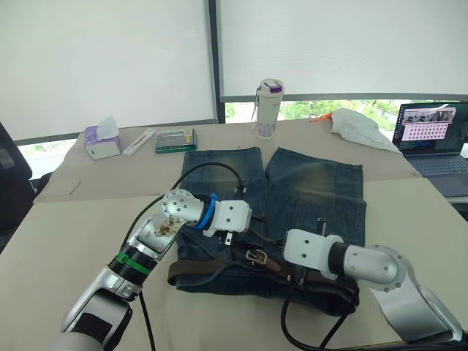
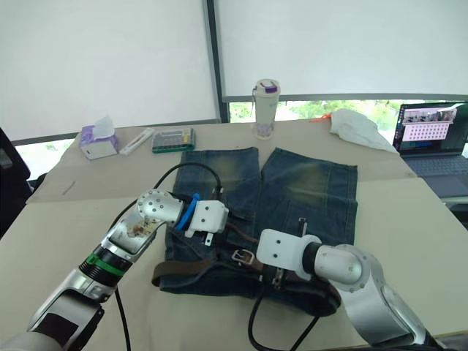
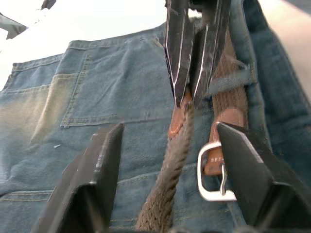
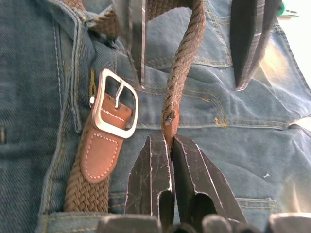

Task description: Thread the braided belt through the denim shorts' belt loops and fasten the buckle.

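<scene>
Denim shorts (image 1: 307, 197) flat on worktop (image 1: 73, 241), braided belt (image 3: 167, 189) along waistband. Right end effector (image 4: 170, 145) pinches leather belt tip; left end effector (image 3: 167, 141) spread around it. Belt looks soft, floppy: better grip stiff tip, near buckle (image 4: 114, 104)

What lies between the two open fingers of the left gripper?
In the left wrist view, the free end of the braided belt runs between them, pinched at its leather tip by the right gripper. The buckle lies there too, on the denim shorts.
</scene>
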`<state>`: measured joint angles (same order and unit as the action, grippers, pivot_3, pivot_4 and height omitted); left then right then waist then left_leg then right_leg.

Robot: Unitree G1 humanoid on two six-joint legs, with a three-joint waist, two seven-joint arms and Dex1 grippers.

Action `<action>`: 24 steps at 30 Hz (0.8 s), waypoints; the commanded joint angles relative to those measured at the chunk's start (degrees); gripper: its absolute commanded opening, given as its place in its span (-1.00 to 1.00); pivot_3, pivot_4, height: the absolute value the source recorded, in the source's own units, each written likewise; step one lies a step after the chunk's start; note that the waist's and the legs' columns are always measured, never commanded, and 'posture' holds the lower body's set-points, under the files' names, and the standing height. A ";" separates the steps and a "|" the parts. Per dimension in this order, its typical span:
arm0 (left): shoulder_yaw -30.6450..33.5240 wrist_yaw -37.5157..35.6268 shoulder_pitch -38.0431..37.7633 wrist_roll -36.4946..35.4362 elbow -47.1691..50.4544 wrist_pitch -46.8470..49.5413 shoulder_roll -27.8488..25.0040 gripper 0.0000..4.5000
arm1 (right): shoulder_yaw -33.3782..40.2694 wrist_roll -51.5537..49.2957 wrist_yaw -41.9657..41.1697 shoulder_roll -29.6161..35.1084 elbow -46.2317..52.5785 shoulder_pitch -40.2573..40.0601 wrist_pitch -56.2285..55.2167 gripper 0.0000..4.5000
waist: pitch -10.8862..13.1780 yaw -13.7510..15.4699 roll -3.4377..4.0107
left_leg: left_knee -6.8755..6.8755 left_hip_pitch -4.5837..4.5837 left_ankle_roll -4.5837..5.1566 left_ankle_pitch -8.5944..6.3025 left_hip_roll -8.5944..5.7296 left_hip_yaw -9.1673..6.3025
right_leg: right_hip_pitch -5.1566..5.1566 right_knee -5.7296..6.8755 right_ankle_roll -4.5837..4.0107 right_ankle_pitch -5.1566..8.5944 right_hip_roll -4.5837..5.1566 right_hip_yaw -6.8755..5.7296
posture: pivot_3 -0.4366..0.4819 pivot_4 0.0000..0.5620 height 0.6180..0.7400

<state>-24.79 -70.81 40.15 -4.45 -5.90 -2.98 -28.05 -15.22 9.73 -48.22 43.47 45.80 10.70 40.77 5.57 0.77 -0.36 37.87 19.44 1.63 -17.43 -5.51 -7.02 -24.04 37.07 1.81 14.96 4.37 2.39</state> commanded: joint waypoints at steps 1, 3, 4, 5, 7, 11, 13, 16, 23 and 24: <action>0.82 -0.33 -0.30 0.78 -1.71 -3.83 -0.28 -0.29 | 1.10 -2.10 0.29 -0.62 2.98 0.74 1.98 -1.00 | 0.00 0.03 0.00 | 0.00 0.00 0.00 0.00 0.00 -0.01 | 0.00 0.01 0.00 0.00 0.00 -0.01 | -0.05 -0.47 1.00; 1.01 -0.12 -0.83 1.20 -2.75 -5.57 -0.44 -0.61 | 1.87 -3.79 0.40 -1.43 3.41 0.74 3.35 -1.00 | 0.00 0.00 0.00 | 0.00 0.01 0.00 0.00 0.00 -0.01 | -0.01 0.00 0.00 0.00 0.00 -0.01 | -0.05 -0.47 1.00; 1.37 0.37 -1.17 1.17 -3.06 -5.70 -0.37 -0.75 | 2.37 -4.79 0.38 -1.79 3.75 0.55 3.88 -1.00 | 0.00 -0.01 0.00 | 0.00 0.00 0.00 0.00 0.00 -0.02 | 0.00 0.01 0.00 0.00 0.00 -0.01 | -0.05 -0.47 1.00; 1.66 0.72 -1.40 1.13 -3.30 -5.78 -0.28 -0.91 | 2.70 -5.52 0.40 -1.99 4.02 0.42 4.29 -1.00 | 0.00 0.00 0.00 | 0.00 0.00 0.00 0.00 0.00 -0.02 | -0.01 0.00 0.00 0.00 0.01 -0.01 | -0.05 -0.47 1.00; 2.09 1.16 -1.71 1.69 -3.92 -6.50 -0.71 -0.96 | 2.91 -6.50 0.11 -1.47 4.73 -0.20 4.44 -1.00 | 0.00 0.02 0.00 | 0.00 0.00 0.00 0.00 0.00 -0.03 | -0.01 0.01 0.00 0.00 0.01 -0.01 | -0.05 -0.47 1.00; 3.75 2.23 -2.62 2.12 -5.34 -8.67 -2.25 -1.00 | 4.38 -7.78 2.79 -2.81 5.69 -2.73 5.90 -0.38 | -0.01 -0.11 0.00 | -0.01 -0.01 0.00 0.00 0.00 -0.03 | -0.01 0.00 0.00 0.00 0.01 -0.01 | -0.05 -0.47 1.00; 4.34 2.78 -2.79 2.44 -6.24 -9.32 -2.65 -1.00 | 4.82 -9.17 2.97 -2.71 6.47 -4.50 7.67 -0.09 | -0.01 -0.08 0.00 | -0.02 -0.03 0.00 0.00 0.03 -0.04 | -0.01 0.02 0.00 0.00 0.02 -0.01 | -0.05 -0.47 1.00; 5.01 3.36 -3.23 2.72 -6.80 -9.01 -3.21 -1.00 | 3.22 -9.91 4.12 -2.44 6.27 -7.13 9.26 -0.09 | -0.01 0.06 0.00 | 0.00 -0.01 0.00 0.00 0.01 -0.05 | 0.01 0.00 0.00 0.00 0.00 -0.05 | -0.05 -0.47 1.00; 4.73 3.39 -5.41 2.93 -4.01 -7.29 -3.60 -1.00 | -0.86 -8.04 6.78 -1.04 0.99 -6.61 7.11 -0.09 | -0.01 -0.04 0.02 | -0.03 -0.04 -0.01 -0.01 0.00 -0.05 | -0.01 0.00 0.00 0.00 0.00 -0.04 | -0.05 -0.47 1.00; 4.73 3.40 -5.58 2.98 -3.60 -7.12 -3.63 -1.00 | -1.19 -7.78 7.05 -0.85 0.33 -6.38 6.87 -0.09 | -0.01 0.01 0.02 | -0.02 -0.04 -0.01 -0.01 -0.01 -0.05 | 0.01 -0.01 0.00 0.00 0.00 -0.04 | -0.05 -0.47 1.00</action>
<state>-21.18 -67.98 34.52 -1.56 -11.72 -10.29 -31.34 -16.14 1.10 -41.95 42.25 45.83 3.63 49.11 5.56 0.78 -0.34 37.85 19.40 1.63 -17.44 -5.53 -7.07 -24.02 37.06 1.82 14.96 4.37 2.34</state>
